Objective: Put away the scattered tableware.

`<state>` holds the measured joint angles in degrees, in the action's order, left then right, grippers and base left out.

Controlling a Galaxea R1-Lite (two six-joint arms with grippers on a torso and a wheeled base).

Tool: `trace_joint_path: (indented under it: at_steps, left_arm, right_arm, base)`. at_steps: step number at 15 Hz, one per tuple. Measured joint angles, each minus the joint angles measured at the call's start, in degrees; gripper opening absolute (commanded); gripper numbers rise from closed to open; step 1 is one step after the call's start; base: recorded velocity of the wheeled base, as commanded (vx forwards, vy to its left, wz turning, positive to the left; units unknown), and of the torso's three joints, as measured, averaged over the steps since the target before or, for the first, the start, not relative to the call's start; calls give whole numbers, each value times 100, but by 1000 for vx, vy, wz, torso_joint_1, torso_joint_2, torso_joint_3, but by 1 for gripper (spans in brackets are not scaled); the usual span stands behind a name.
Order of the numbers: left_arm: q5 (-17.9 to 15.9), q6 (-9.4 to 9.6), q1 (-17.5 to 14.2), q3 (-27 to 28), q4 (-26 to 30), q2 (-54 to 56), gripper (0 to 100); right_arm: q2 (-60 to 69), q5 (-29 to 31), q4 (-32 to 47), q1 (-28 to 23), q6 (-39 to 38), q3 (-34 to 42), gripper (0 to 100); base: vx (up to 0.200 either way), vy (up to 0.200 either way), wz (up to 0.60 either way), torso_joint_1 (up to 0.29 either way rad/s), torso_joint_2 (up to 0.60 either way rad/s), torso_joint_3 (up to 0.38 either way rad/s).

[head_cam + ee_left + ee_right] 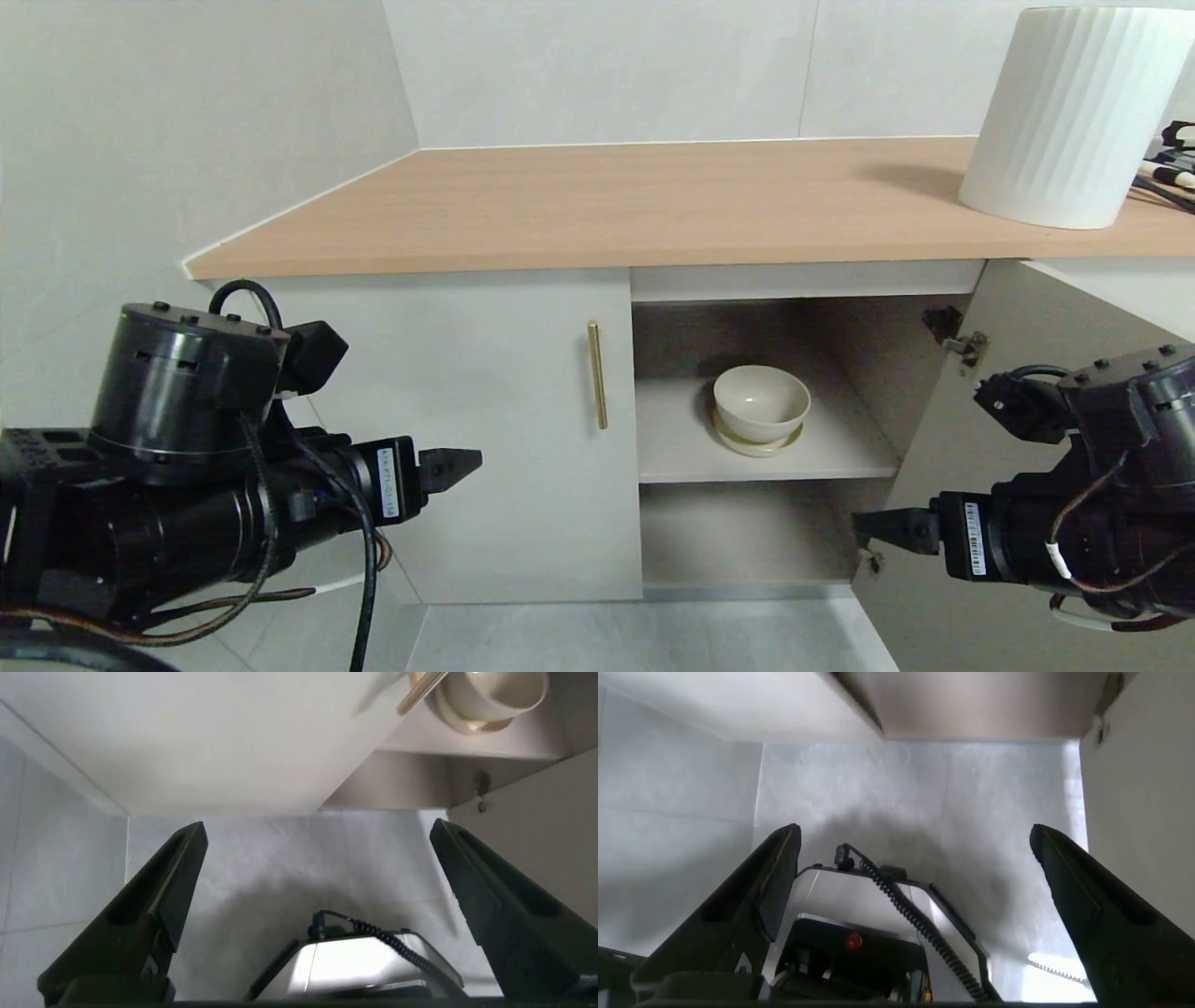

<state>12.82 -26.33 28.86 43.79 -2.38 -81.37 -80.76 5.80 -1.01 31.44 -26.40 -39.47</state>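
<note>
A cream bowl (761, 401) sits on a small plate (758, 443) on the upper shelf (840, 457) of the open cabinet; the bowl (492, 693) also shows in the left wrist view. My left gripper (457, 464) hangs in front of the shut left door, left of and slightly below the bowl. Its fingers are open and hold nothing (318, 840). My right gripper (875, 527) is low at the cabinet's right side, next to the open door, below the shelf. It is open and holds nothing as well (915, 840).
The shut left door has a gold handle (597, 375). The right door (943, 439) stands swung open beside my right arm. On the wooden countertop (597, 205) a white ribbed container (1074, 117) stands at the right, with utensils (1172, 168) beyond it. Grey floor tiles (635, 635) lie below.
</note>
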Motion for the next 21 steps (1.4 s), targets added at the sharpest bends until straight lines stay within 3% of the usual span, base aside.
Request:
trace_joint_path:
  at_steps: [9, 21]
  left_arm:
    - [0, 0, 39, -11, 4, -43, 100]
    - [6, 6, 63, -11, 2, -46, 100]
  right_arm:
    - [4, 10, -10, 1, 115, 59, 100]
    - [45, 18, 17, 1, 139, 63, 100]
  base:
    - [-200, 0, 0, 1, 2, 6]
    - [0, 0, 0, 0, 0, 0]
